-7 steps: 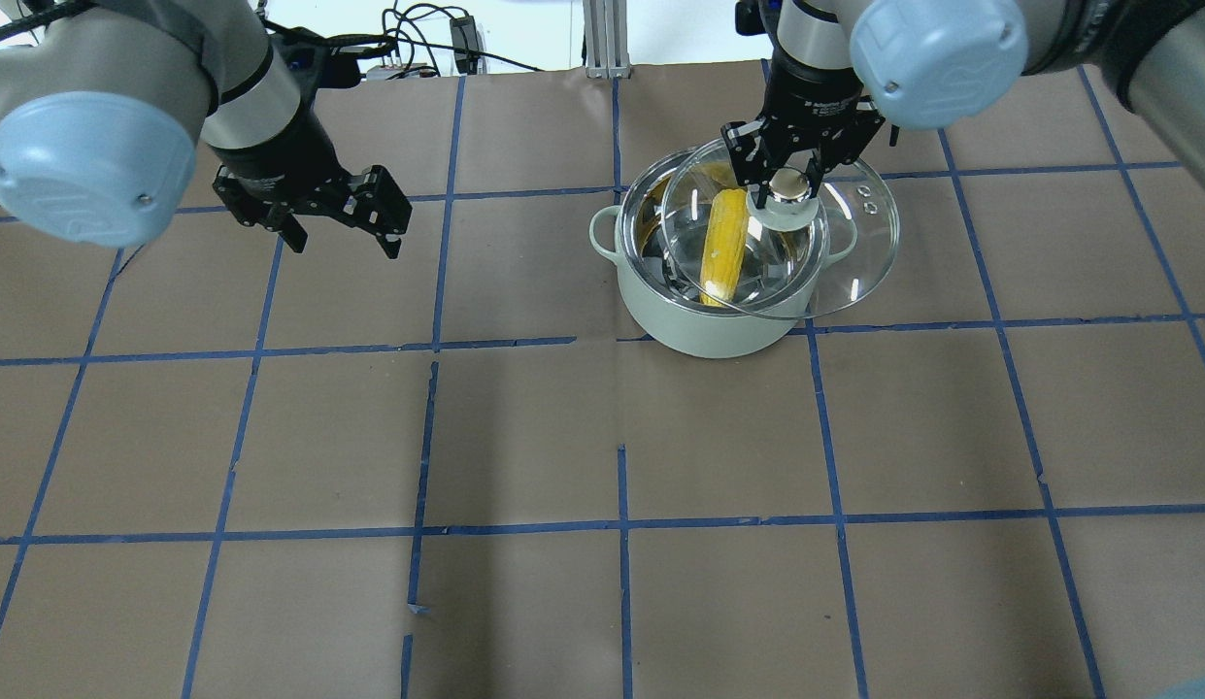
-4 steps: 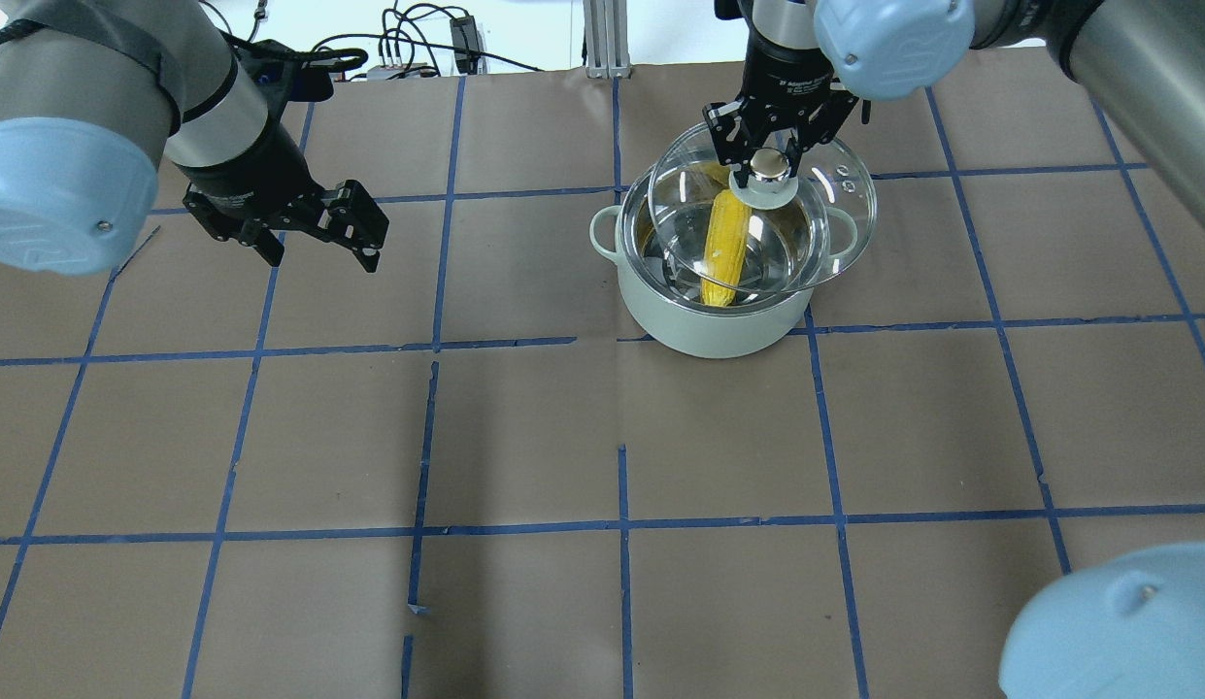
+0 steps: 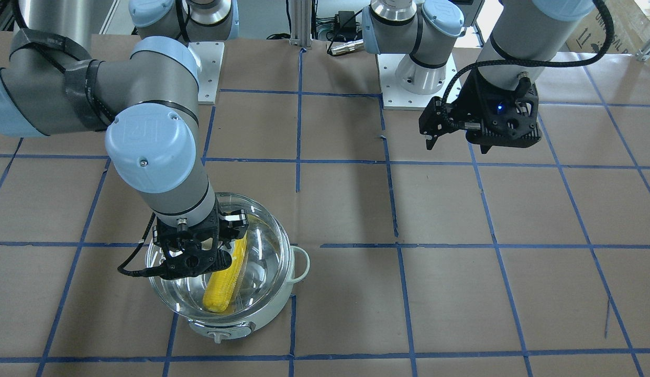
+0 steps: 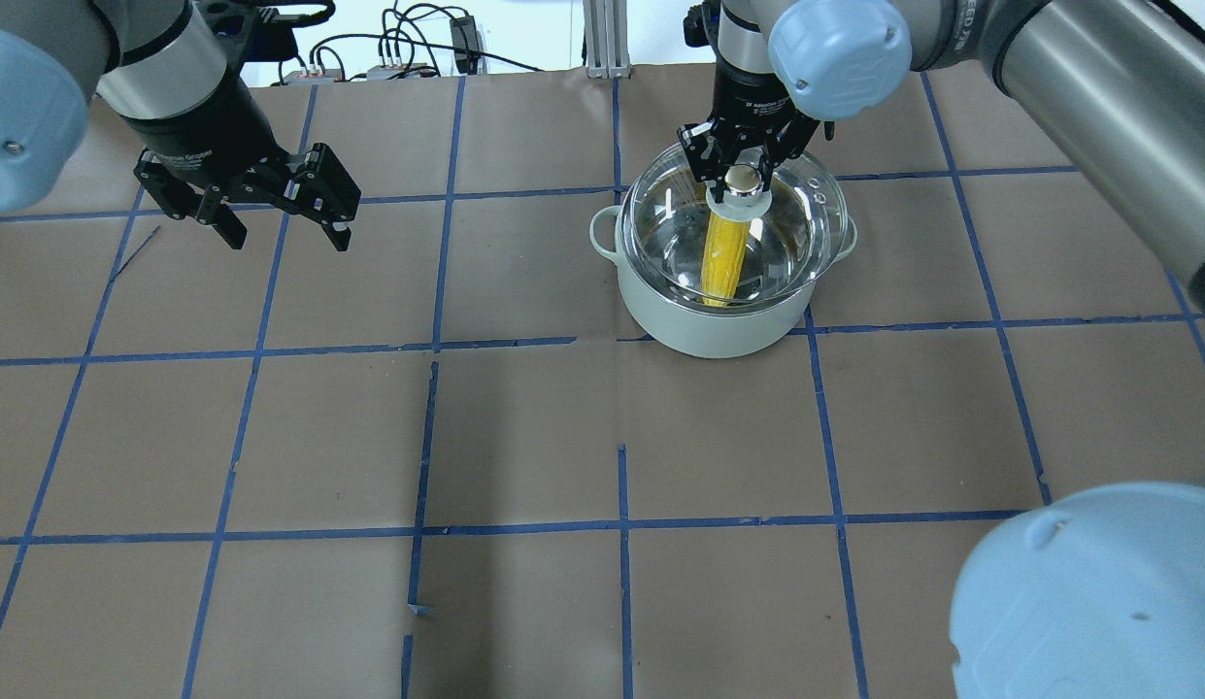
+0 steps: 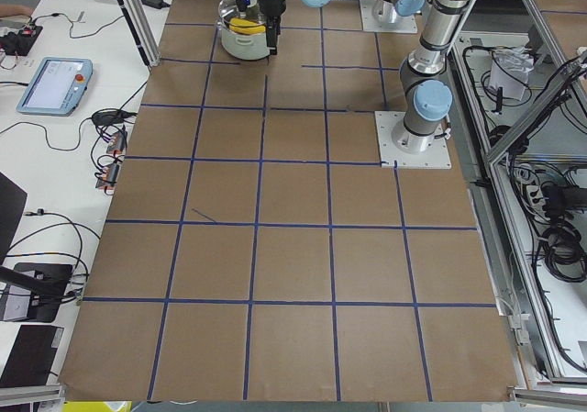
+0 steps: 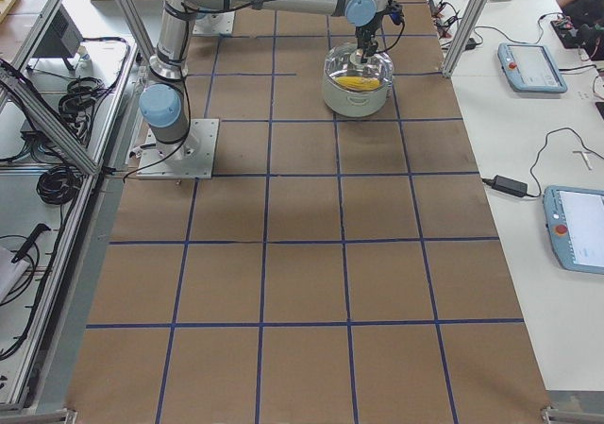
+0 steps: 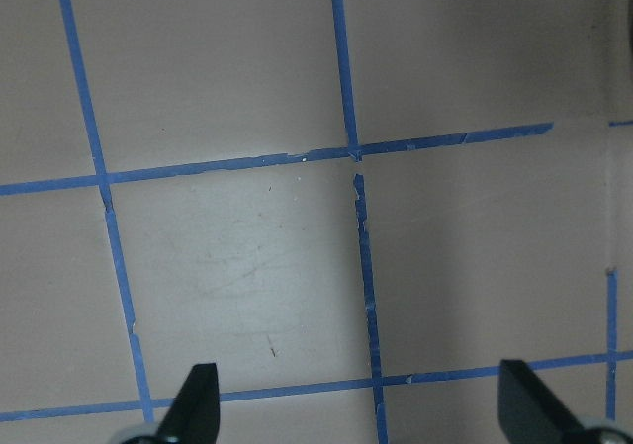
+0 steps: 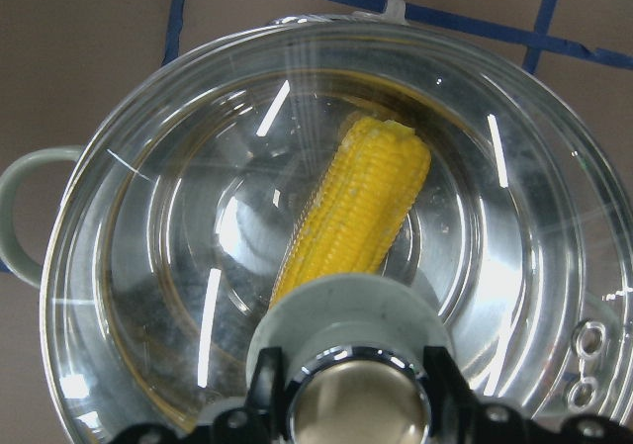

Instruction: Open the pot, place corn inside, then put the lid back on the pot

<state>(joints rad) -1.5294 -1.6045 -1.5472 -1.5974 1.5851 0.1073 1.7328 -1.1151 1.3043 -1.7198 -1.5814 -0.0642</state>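
Corn (image 4: 725, 257): we found it lying inside the pot (image 4: 704, 335), directly beneath the lid (image 4: 806, 218). Lid: it covered the pot's mouth, and our right gripper (image 4: 745, 180) clamped its knob, straight above the cob. Left gripper (image 4: 287, 233): spread wide, holding nothing, well apart over the table (image 4: 524, 437).

The counter (image 4: 524, 437) is covered in brown paper, ruled into squares by blue tape lines (image 4: 621, 529). The pot (image 4: 704, 335) stands on it, on the robot's right, its base overlapping one tape line. Two white mounting plates (image 3: 390, 99) lie near the robot's edge
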